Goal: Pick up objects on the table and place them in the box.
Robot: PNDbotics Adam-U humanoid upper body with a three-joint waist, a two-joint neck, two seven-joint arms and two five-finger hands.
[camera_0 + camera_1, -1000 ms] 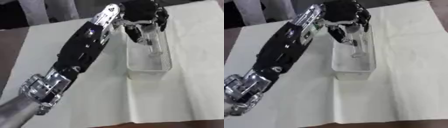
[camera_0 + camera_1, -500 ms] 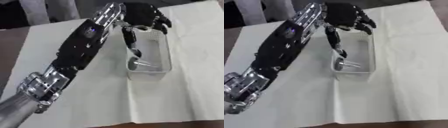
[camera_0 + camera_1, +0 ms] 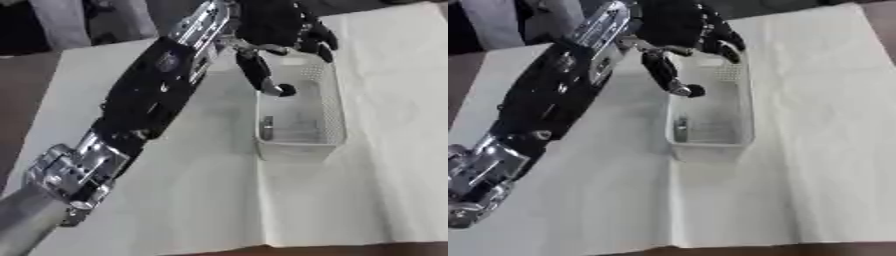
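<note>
A white mesh box (image 3: 331, 107) stands on the cream cloth, right of centre. Inside it, near the front left corner, lies a small silvery object (image 3: 267, 126). My left arm reaches across from the lower left, and my left hand (image 3: 282, 22) hovers over the far end of the box. Its fingers are spread and relaxed, the thumb points down into the box, and it holds nothing. My right hand shows in neither view.
The cream cloth (image 3: 192, 200) covers the table, with brown tabletop at the left (image 3: 22, 95) and along the front edge. Dark shapes and a grey leg stand beyond the far edge.
My left hand has let go of the silvery object, which now lies in the box. The hand has opened and moved slightly toward the box's far end.
</note>
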